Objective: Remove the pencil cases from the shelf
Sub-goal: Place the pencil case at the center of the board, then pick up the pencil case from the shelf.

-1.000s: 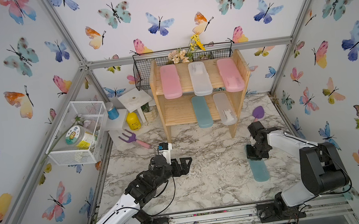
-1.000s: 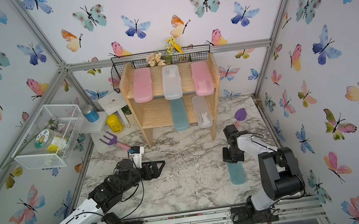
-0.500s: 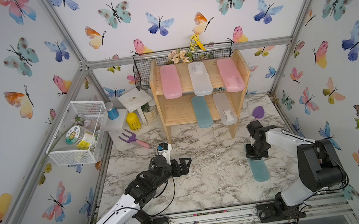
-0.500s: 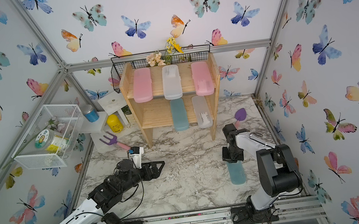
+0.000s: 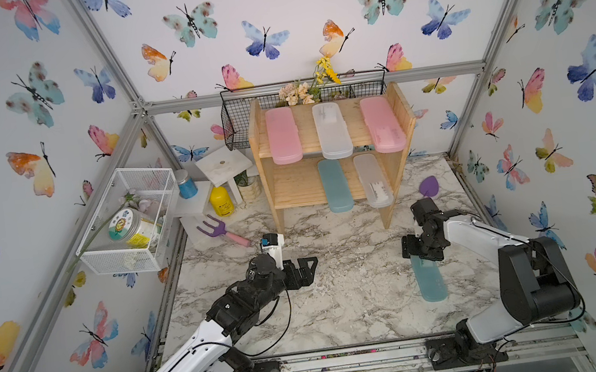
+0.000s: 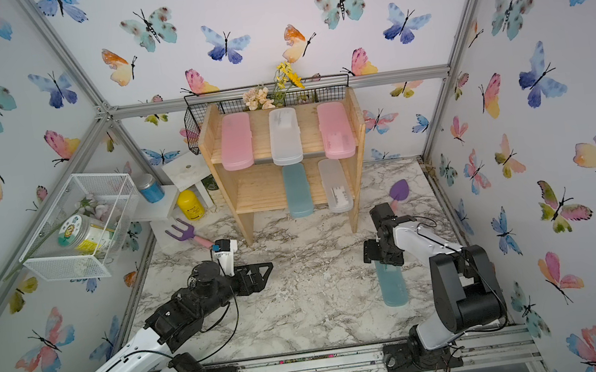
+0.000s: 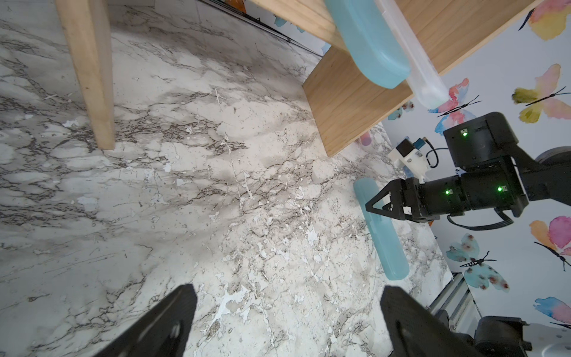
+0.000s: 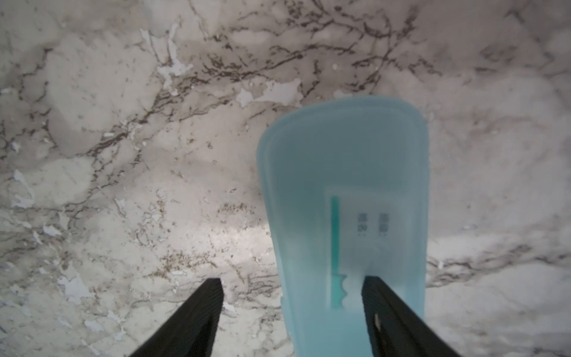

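Right wrist view: teal case (image 8: pixel 343 185) lies flat on the marble table (image 8: pixel 123 154), label up. The right gripper (image 8: pixel 292 279) is opening over it. Its jaws were shut a sec ago and now stand apart, one finger over the case's top, the other clear beside its long edge. Can't tell if the finger above touches the case. In both top views the case sits on the table's right side, well apart from the shelf (image 5: pixel 289 190), w/ the gripper over the end nearer the shelf. So 1 case is off & set down; next for this arm is prob. to lift clear & go back for another.

5 are left. Top tier has a pink case (image 5: pixel 283 134), a white case (image 5: pixel 332 130) & a second pink case (image 5: pixel 383 124). Bottom tier has a second teal case (image 5: pixel 335 186) & a second white case (image 5: pixel 373 179), both overhanging the front edge. They're prob. easy to pinch there.

The left gripper (image 5: pixel 310 270) hovers well above mid-table, jaws wide apart & empty, same as before.
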Controlling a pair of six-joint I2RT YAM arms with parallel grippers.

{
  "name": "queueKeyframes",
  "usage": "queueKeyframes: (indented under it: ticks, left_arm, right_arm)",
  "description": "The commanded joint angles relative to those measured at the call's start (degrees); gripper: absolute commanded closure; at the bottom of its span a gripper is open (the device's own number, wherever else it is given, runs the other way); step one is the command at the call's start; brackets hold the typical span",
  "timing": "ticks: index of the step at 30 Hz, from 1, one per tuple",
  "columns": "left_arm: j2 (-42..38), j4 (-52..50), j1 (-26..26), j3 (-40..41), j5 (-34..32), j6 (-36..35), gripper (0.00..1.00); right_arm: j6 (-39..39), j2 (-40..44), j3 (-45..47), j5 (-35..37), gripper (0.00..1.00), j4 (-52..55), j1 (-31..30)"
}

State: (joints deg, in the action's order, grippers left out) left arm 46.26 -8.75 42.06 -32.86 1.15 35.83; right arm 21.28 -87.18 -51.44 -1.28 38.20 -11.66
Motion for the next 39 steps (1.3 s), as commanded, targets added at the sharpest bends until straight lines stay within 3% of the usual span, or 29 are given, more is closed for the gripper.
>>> queueKeyframes:
  ticks: [1,4,9,14,18,30,39]
  left_arm:
    - [-0.06,1.03,-0.14,-1.93,-1.22,-0.24,0.01]
    - [1.12,1.0,-0.14,-5.17,1.14,-0.26,0.01]
    - [2.16,6.61,-0.38,-7.85,5.26,2.38,0.01]
    - [7.64,30.08,-5.38,-3.59,19.55,14.79,0.01]
    - [14.72,45.97,-7.21,-2.53,24.17,21.63,0.01]
    - [34.59,48.39,-8.68,-14.44,32.37,22.75,0.01]
    - [40.19,49.43,-10.45,-14.69,32.26,24.01,0.01]
  right_arm:
    - [-1.31,3.81,-1.31,2.4,0.15,1.53,0.2]
    - [-1.06,8.71,-0.87,3.61,0.01,0.41,0.21]
    - [-1.39,13.07,-3.47,5.13,0.01,0.99,0.22]
    - [-1.85,14.28,-8.86,5.94,0.01,4.98,0.23]
    - [-1.68,15.82,-9.65,4.77,0.01,4.64,0.23]
    - [-2.78,15.46,-12.58,2.6,0.01,6.16,0.23]
    - [-4.27,14.94,-13.76,2.51,0.01,7.68,0.23]
